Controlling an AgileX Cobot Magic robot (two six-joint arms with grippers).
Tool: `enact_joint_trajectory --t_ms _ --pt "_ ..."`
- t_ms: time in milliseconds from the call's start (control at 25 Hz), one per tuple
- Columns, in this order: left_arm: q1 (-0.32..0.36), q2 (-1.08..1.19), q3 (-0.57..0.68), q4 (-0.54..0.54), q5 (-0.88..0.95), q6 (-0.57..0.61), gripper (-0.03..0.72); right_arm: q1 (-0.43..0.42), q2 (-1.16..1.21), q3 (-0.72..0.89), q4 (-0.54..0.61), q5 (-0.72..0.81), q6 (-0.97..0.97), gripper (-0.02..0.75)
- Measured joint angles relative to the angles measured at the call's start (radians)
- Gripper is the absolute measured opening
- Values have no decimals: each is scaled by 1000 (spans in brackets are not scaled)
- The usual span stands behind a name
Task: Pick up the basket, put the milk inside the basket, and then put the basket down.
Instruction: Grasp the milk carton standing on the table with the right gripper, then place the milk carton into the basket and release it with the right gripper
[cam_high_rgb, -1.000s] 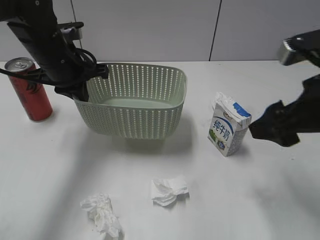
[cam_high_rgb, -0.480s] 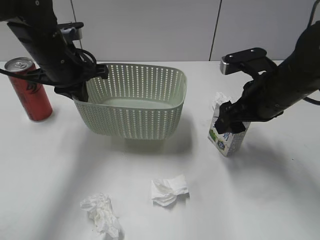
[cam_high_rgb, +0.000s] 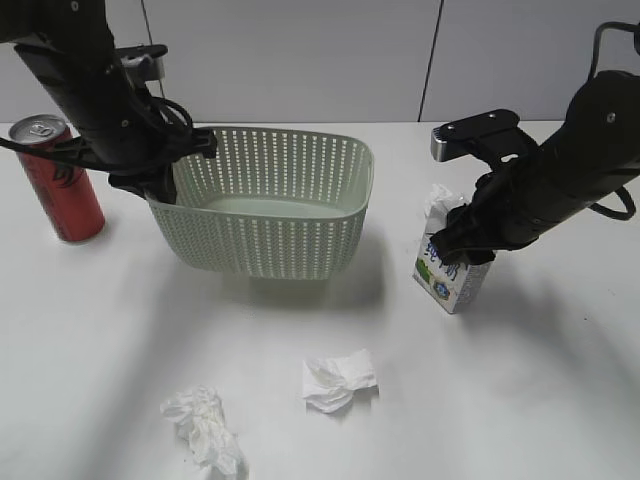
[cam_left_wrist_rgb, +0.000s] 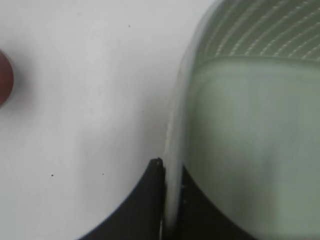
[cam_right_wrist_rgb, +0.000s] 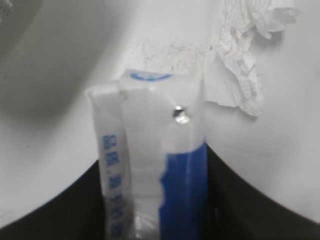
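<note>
The pale green basket (cam_high_rgb: 270, 240) hangs tilted over the table's left half, its left end raised. My left gripper (cam_high_rgb: 160, 190) is shut on its left rim. In the left wrist view the rim (cam_left_wrist_rgb: 172, 140) runs between the two black fingers (cam_left_wrist_rgb: 170, 200). The milk (cam_high_rgb: 445, 280), a white carton with blue lettering, stands on the table right of the basket. My right gripper (cam_high_rgb: 462, 245) has come down over its top. In the right wrist view the fingers (cam_right_wrist_rgb: 152, 210) press both sides of the carton (cam_right_wrist_rgb: 150, 150).
A red soda can (cam_high_rgb: 58, 180) stands left of the basket, and its edge shows in the left wrist view (cam_left_wrist_rgb: 4, 80). Two crumpled white tissues (cam_high_rgb: 340, 380) (cam_high_rgb: 205, 425) lie on the near table. One tissue (cam_right_wrist_rgb: 240, 65) shows beyond the carton in the right wrist view.
My right arm swung in from the right and lowered onto the top of the milk, closing around it. The left arm and the basket have not moved.
</note>
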Motion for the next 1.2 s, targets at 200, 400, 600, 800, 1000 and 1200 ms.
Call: enact_joint_trajectory --t_ms 200,400,600,800,1000,1200 --pt "0 0 0 0 0 0 3 0 -2 -11 -4 31 -1 320" --pt "0 0 0 0 -3 0 3 0 -32 -116 -42 241 -2 317" --pt "0 0 0 0 -9 0 3 4 -40 -365 -72 507 -2 317" --pt "0 0 0 -1 -30 0 3 66 -38 -666 -78 630 -3 317" --pt "0 0 0 -2 -38 0 3 166 42 -873 -75 638 -3 317" --pt "0 0 0 -3 -38 0 3 245 200 -937 -75 643 -3 317"
